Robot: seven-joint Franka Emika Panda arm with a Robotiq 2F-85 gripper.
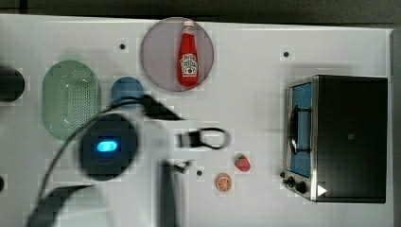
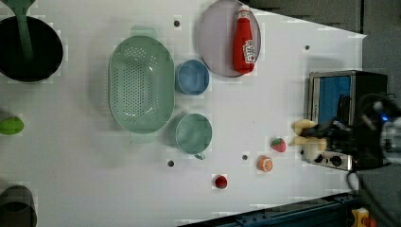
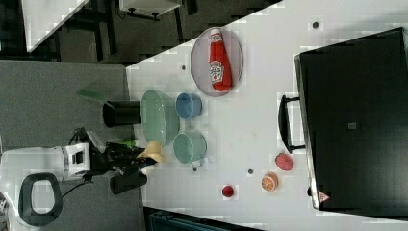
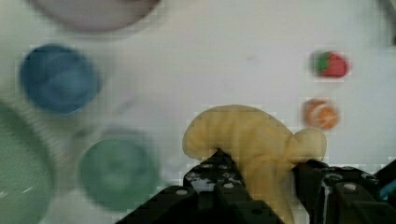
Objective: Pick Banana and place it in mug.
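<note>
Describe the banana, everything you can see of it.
The banana is pale yellow, curved, with a ribbed, soft-looking skin and a rounded stub at one end. The hand is shut on it, one finger on each side of its middle, and carries it in the air above the white table. In the wrist view the mug lies beside it, apart.

A robot lab's mock kitchen: a white desk (image 2: 283,71) with bolt holes carries a small black-and-steel toaster oven (image 1: 347,137), toy fruit and a red ketchup bottle (image 1: 188,54).
</note>
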